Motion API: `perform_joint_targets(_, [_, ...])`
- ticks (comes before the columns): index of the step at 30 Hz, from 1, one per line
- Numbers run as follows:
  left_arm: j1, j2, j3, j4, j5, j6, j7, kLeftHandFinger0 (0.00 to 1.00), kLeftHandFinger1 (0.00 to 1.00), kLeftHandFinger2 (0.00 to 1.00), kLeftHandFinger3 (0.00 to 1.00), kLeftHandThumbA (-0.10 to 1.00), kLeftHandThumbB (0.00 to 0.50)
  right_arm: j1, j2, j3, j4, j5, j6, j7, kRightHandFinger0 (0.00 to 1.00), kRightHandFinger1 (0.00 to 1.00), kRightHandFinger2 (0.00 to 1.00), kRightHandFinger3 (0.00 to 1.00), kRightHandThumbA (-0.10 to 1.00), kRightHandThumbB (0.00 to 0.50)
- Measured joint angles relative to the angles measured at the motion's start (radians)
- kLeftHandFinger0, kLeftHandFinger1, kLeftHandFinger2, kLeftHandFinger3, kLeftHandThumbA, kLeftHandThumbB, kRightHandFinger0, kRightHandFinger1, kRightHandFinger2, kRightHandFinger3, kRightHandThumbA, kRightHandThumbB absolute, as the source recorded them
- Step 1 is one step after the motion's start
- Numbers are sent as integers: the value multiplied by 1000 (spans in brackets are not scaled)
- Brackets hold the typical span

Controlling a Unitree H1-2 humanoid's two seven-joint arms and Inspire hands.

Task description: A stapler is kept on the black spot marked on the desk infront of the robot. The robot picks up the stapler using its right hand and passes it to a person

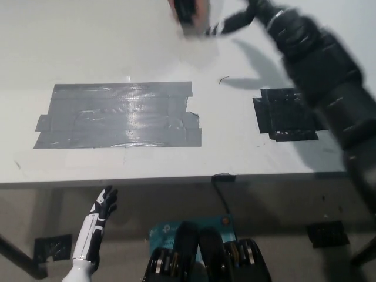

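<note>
1. Stapler [187, 10]: a dark, blurred shape at the top edge of the head view, in a person's hand [197, 13]. It is well apart from the black spot [285, 114] on the desk [117, 47], which now has nothing on it.
2. Right hand [230, 24]: reached out just beside the person's hand, motion-blurred. Whether its fingers are on the stapler or clear of it cannot be told.
3. Left hand [101, 210]: hangs below the near desk edge, fingers apart, holding nothing.
4. Handling (a judgement): the stapler is likely rigid, moderately heavy for its size, and smooth-cased, so it may slip. The hinged top can pivot; take hold across the body near the middle, not at the loose end.
5. Hand-over appears at or near completion; release only once the person's grasp is firm.
6. Containers: none in view. The grey tape patch [117, 114] is flat marking only.
</note>
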Motion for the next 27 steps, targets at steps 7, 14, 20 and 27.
perform_joint_targets(7, [1,-2,-3,6,1,1,0,1000,1000,1000,1000,1000,500,109,-76,-60,-242,15,36,21,1000,1000,1000,1000,1000,469])
perform_joint_targets(14, [3,-2,-4,15,1,3,0,1000,1000,1000,1000,1000,500,321,-94,-96,-454,40,75,32,1000,1000,1000,1000,1000,453])
perform_joint_targets(20, [1,-2,-4,19,2,3,0,1000,1000,1000,1000,1000,500,521,-111,-115,-600,60,100,36,1000,1000,1000,1000,1000,456])
perform_joint_targets(27, [1,-2,-5,21,2,4,-1,1000,1000,1000,1000,1000,500,859,-157,-151,-822,107,116,36,1000,1000,1000,1000,1000,432])
